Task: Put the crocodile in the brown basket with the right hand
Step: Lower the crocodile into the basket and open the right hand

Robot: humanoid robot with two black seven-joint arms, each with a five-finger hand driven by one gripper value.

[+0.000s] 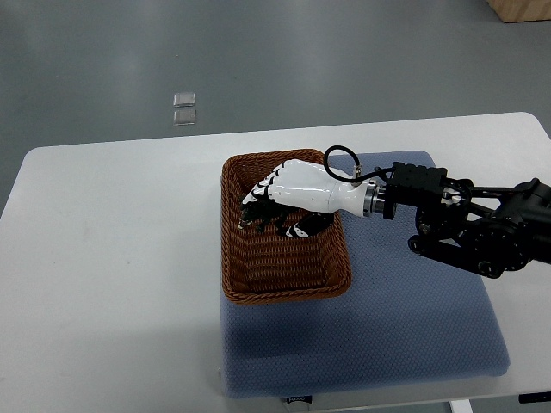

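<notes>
We record one arm at work. The right hand (288,194), white with a black forearm entering from the right edge of the frame, reaches leftward over the brown basket (284,288). The palm faces down and the hand's tip points toward the basket's left wall. A black cable (338,154) loops above the wrist.

Directly beneath the hand, in the upper half of the basket, we note a dark, irregular shape with small pale marks, which we take to be the crocodile (297,226). It lies inside the basket's rim, between the hand and the woven floor. We cannot separate it cleanly from the hand's own dark underside, so we cannot tell whether the hand is grasping it or has let it go. The lower half of the basket shows bare weave.

The basket sits at the centre of the frame on the left edge of a blue mat (405,318). The mat covers the right part of a white table (112,258).

On the grey floor beyond the table, upper left of centre, two small clear squares (183,107) lie one just above the other. A wooden box corner (521,9) shows at the upper right.
</notes>
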